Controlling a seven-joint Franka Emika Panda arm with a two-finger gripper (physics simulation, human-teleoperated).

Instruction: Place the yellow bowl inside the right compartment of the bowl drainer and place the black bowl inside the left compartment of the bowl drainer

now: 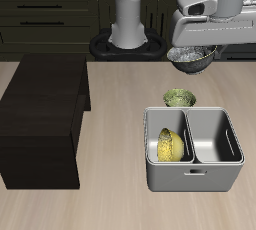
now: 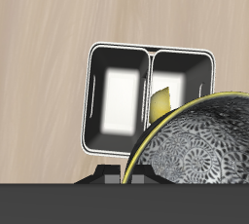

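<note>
We see the bowl drainer [image 1: 193, 152] as brushed grey metal with a dull sheen. Inside it, the yellow bowl [image 1: 170, 146] looks glossy and faintly speckled. Behind the drainer, the black bowl [image 1: 191, 57] shows a shiny, densely patterned glaze. The counter [image 1: 110, 204] beneath is pale matt wood grain.

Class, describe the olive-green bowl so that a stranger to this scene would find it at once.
Start at the grey bowl drainer near the table's front edge. Just behind its back rim, on the bare wood, sits the olive-green bowl. It is duller than the yellow bowl lying tilted inside one well, and smaller than the speckled black bowl held up in the claw.
</note>
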